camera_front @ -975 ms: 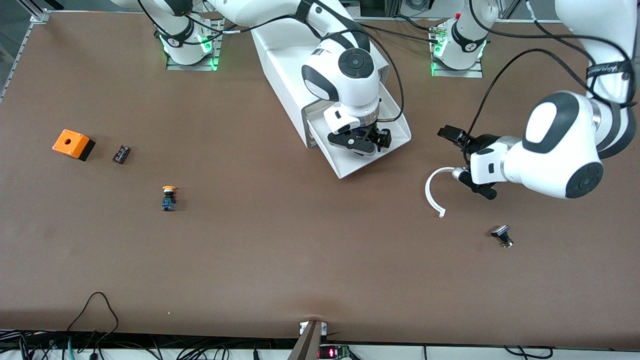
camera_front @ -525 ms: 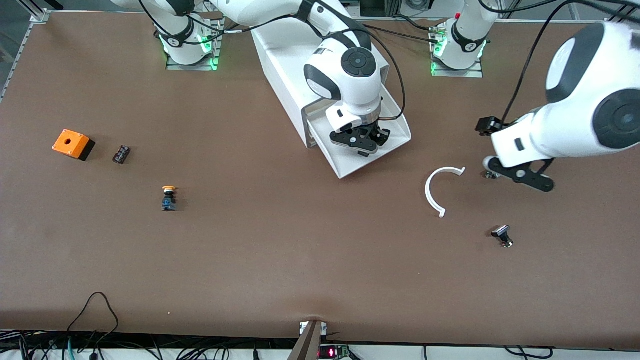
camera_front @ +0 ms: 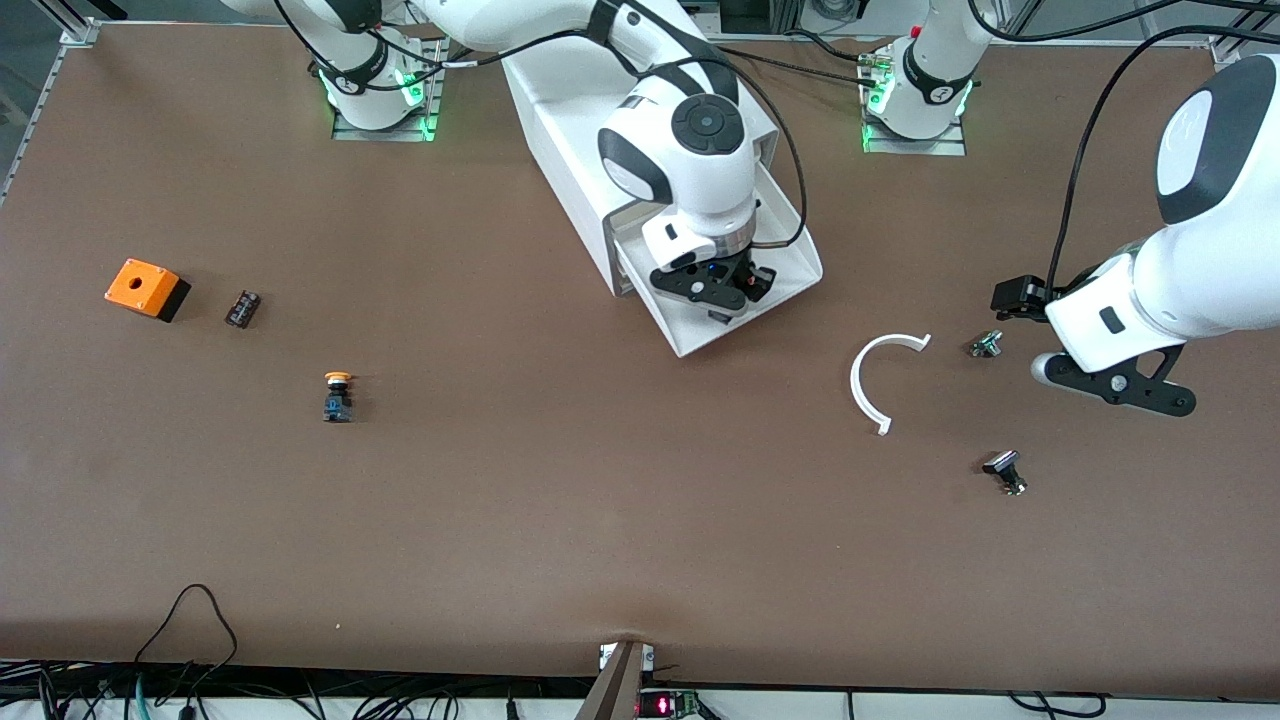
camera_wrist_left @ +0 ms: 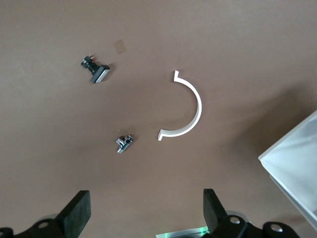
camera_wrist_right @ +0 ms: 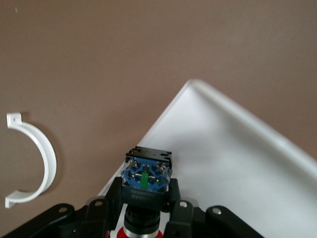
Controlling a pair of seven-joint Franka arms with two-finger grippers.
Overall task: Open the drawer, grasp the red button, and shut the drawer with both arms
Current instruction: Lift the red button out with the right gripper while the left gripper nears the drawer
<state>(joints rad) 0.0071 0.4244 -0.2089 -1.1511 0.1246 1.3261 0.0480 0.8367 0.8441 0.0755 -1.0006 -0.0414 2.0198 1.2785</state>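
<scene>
The drawer [camera_front: 795,262] is pulled out of the white cabinet [camera_front: 565,130]; its tray also shows in the right wrist view [camera_wrist_right: 237,158]. My right gripper [camera_front: 712,288] is over the open drawer, shut on the button [camera_wrist_right: 147,179]. The button's black and blue body sits between the fingers and its red cap points toward the wrist. My left gripper [camera_front: 1113,384] is open and empty over bare table toward the left arm's end. Its fingers [camera_wrist_left: 75,214] stand wide apart in the left wrist view.
A white C-shaped piece [camera_front: 868,380] lies between the drawer and the left gripper, with a small metal part [camera_front: 985,345] and a black part [camera_front: 1003,470] nearby. A yellow-capped button [camera_front: 338,396], a dark part [camera_front: 242,308] and an orange box [camera_front: 145,288] lie toward the right arm's end.
My left gripper has moved away from the white C-shaped piece toward the left arm's end, uncovering the small metal part. The right gripper has stayed over the drawer with the button.
</scene>
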